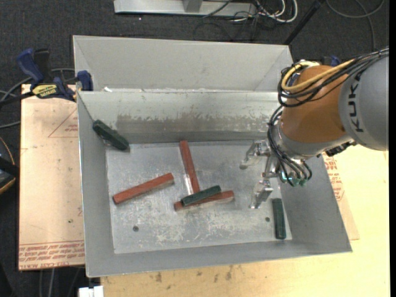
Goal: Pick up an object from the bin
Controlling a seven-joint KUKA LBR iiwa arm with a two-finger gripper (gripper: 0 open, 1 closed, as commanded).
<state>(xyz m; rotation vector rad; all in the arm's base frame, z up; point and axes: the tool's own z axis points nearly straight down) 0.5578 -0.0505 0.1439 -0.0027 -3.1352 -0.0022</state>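
Observation:
My gripper [255,177] hangs over the right half of the bin floor, open, with nothing between its fingers. Just below and right of it a dark green bar [279,218] lies upright along the right wall. To its left a second dark green bar [201,195] rests on top of a red-brown bar [223,197]. Another red-brown bar [189,164] stands almost vertical above that pair and reaches down to them.
A third red-brown bar [143,188] lies slanted on the left of the floor. A dark green bar [111,135] leans in the far left corner. The arm with its orange cover and cables enters over the right rim.

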